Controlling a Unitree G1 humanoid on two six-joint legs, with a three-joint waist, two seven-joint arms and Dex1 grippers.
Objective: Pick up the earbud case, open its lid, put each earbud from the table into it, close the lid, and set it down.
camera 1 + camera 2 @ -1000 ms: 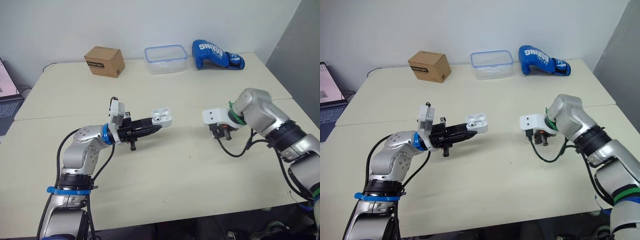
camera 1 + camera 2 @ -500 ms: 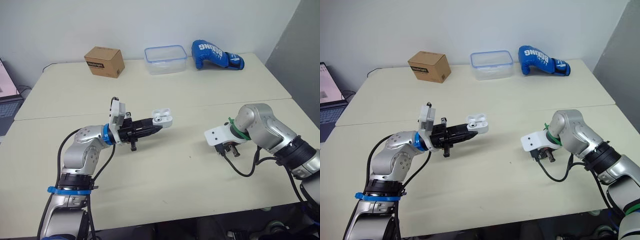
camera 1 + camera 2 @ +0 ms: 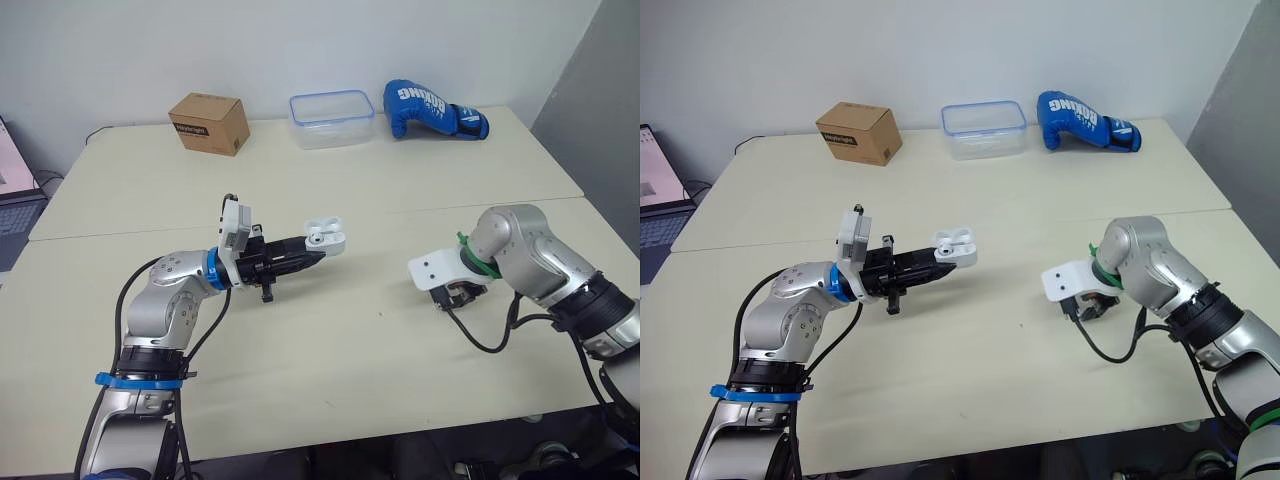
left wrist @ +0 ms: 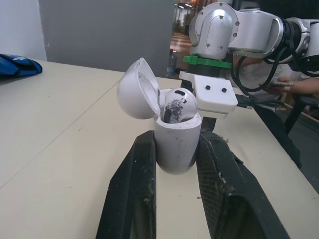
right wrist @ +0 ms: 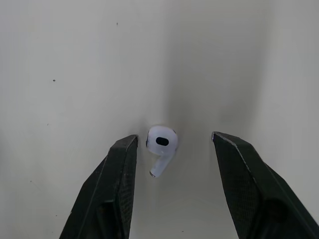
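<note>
One earbud (image 4: 175, 102) is sitting in the open case (image 4: 174, 147) my left gripper (image 4: 178, 139) is clamping; right of it my spread right gripper (image 5: 174, 138) is straddling the second earbud (image 5: 162, 143).

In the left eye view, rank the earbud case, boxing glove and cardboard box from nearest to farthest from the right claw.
From the right claw:
1. Earbud case, to its left, held in the left claw.
2. Boxing glove, far back on the right.
3. Cardboard box, far back on the left.
</note>
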